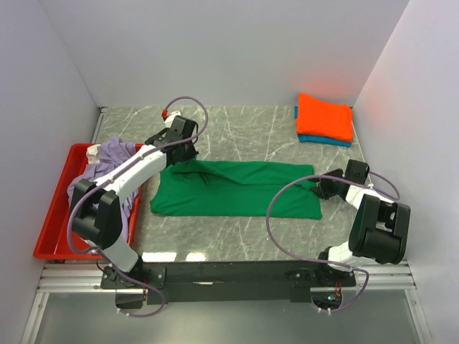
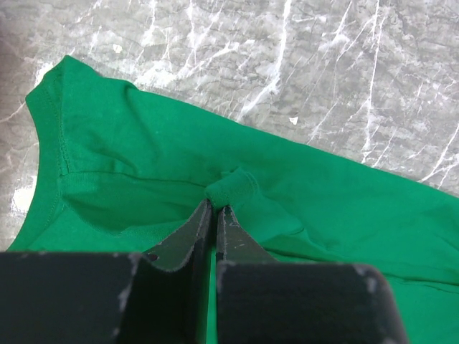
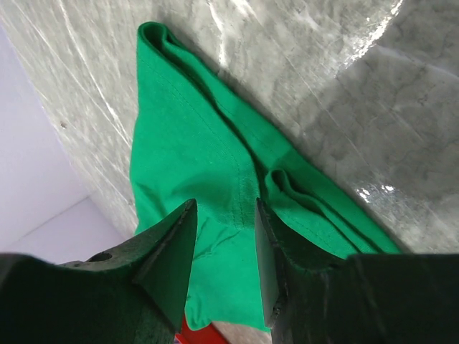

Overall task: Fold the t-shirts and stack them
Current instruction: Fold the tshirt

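We hold a pinch of the green tee (image 2: 308, 193) near its collar in our left gripper (image 2: 214, 206), clenched so that end can be drawn over into a fold. Our right gripper (image 3: 224, 208) is released, jaws apart over the tee's other end, which lies on the table (image 3: 344, 107) under it. Beyond the right gripper the orange tee (image 1: 325, 115) rests folded on the blue tee (image 1: 326, 140), likely the stack ours joins.

Robot lab / test cell, not a home: L arm (image 1: 125, 172) & R arm (image 1: 373, 222) bolted to a black mount bar (image 1: 229, 272) at the marble-look bench (image 1: 244, 132) edge, plain white panels (image 1: 215, 50) on 3 sides, exposed cabling (image 1: 190, 98).
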You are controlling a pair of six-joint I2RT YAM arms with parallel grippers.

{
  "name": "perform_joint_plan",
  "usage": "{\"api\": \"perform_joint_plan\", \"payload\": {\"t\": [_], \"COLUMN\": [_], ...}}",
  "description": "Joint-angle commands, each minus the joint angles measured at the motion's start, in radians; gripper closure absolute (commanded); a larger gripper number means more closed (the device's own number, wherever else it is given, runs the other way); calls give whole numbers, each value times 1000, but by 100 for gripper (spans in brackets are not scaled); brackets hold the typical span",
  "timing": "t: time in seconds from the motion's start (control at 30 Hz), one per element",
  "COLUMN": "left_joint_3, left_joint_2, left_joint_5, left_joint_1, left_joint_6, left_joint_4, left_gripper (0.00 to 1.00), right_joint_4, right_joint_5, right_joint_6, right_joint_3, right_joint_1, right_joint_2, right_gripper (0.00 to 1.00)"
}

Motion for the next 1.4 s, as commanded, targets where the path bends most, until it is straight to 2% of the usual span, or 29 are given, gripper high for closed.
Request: {"api": "perform_joint_plan", "payload": {"t": [0.0,0.53,0.77,0.83,1.03,1.13,1.37], "left_joint_3": [-14,-5,-5,-3,10,44,156], "left_joint_2": [-42,-16,-13,-13,-8,2,50], "left_joint_5": [2,16,13,12,-4,-14,-11], "left_joint_1": [2,2,2,2,2,13,63], "left_joint_6": [6,7,9,10,20,27,58], "left_joint_4": [31,39,37,37,30,16,24], "left_gripper": [100,100,100,100,100,100,100], "right_joint_4": [18,61,118,118,124,121,77], "right_joint_5": [7,-14,-45,-45,-62,-78,-118], "right_joint_6": [0,28,56,57,50,40,-3], "right_joint_3": [-14,-66,-52,-51,-31,14,251], "right_joint_1": [-10,-12,-12,-12,-12,-12,-10], "right_joint_2": [-22,-16,19,16,32,58,144], "right_gripper": [55,55,70,80,100,100,100]}}
